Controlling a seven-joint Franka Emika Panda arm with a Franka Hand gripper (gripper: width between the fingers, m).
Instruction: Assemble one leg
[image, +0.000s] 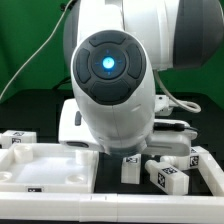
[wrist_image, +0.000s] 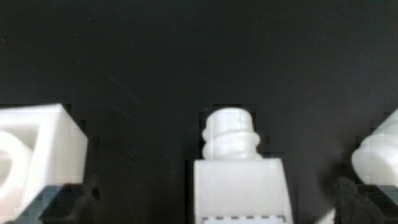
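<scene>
At the exterior view's left, a tagged white post (image: 18, 138) sits at the far edge of the large white panel (image: 40, 170) with its raised rim. Both are on the black worktop (image: 120, 205). In the middle the robot arm (image: 110, 70) fills most of the view, with a blue light glowing on its joint, and it hides the claw from this side. Just below the arm, near the panel's corner, the leg (image: 130, 168) lies flat. To the exterior view's right, a cluster of further tagged legs (image: 172, 178) lies close together.

In the wrist view the claw (wrist_image: 208, 200) is spread wide. Its dark fingers (wrist_image: 54, 203) flank the leg (wrist_image: 235, 160) with a black gap on each side and touch nothing. The leg's ribbed screw tip points away from the claw. A white block (wrist_image: 36, 150) lies off to one side and another white piece (wrist_image: 377, 150) to the other, both cut by the frame.
</scene>
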